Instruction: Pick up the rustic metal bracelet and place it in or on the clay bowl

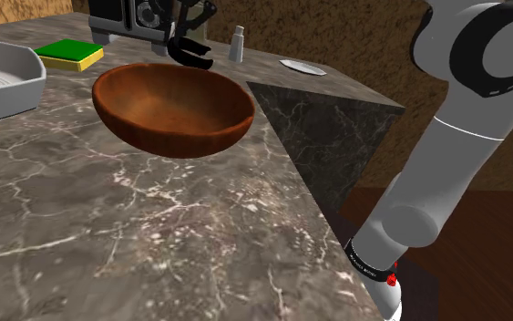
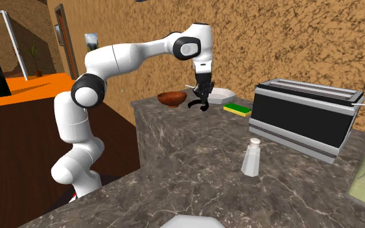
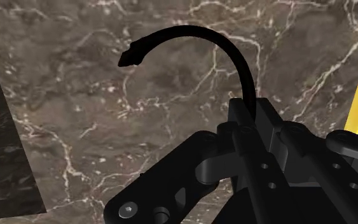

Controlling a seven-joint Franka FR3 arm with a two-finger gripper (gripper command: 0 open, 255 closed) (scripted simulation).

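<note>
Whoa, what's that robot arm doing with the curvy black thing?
The white robot arm's black gripper is shut on a thin, black, curved bracelet. It seems to hold the bracelet a little above the dark marble counter. The round reddish-brown bowl sits close by on the same counter. The bracelet isn't in the bowl yet, so carrying it over and letting go is probably next.

Arm arched; tool [image 2: 199,99] points down, gripping bracelet [image 3: 187,30].
</note>
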